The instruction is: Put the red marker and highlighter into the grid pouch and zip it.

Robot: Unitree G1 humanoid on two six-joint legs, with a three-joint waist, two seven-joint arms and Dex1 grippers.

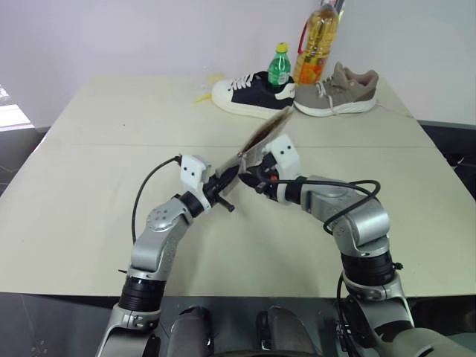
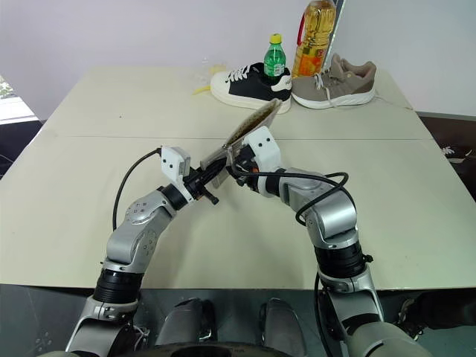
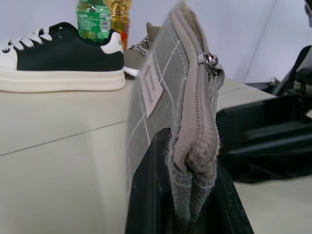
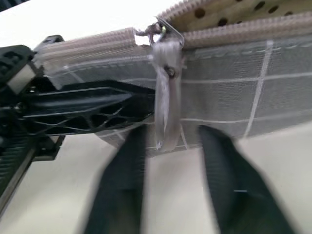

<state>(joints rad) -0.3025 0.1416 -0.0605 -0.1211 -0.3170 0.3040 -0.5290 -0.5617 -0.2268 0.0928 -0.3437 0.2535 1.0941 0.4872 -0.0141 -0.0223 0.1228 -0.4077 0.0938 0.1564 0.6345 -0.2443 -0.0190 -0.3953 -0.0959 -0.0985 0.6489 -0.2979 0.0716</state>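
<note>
The grid pouch (image 1: 262, 137), grey with white lines and a small white label (image 3: 152, 83), hangs tilted above the table. My left gripper (image 1: 225, 184) is shut on its lower end, with that end's fabric pinched between its fingers (image 3: 141, 195). My right gripper (image 4: 170, 146) stands open at the pouch's side, one finger on each side of the zipper's pull tab (image 4: 165, 102). Past the slider the zipper is parted and a dotted lining (image 4: 229, 12) shows. The red marker and the highlighter are hidden from view.
At the far edge of the beige table (image 1: 89, 186) stand a black-and-white sneaker (image 1: 249, 93), a grey sneaker (image 1: 335, 93), a green bottle (image 1: 280, 67) and a tall oil bottle (image 1: 316, 44). A small yellow scrap (image 1: 201, 97) lies left of the sneakers.
</note>
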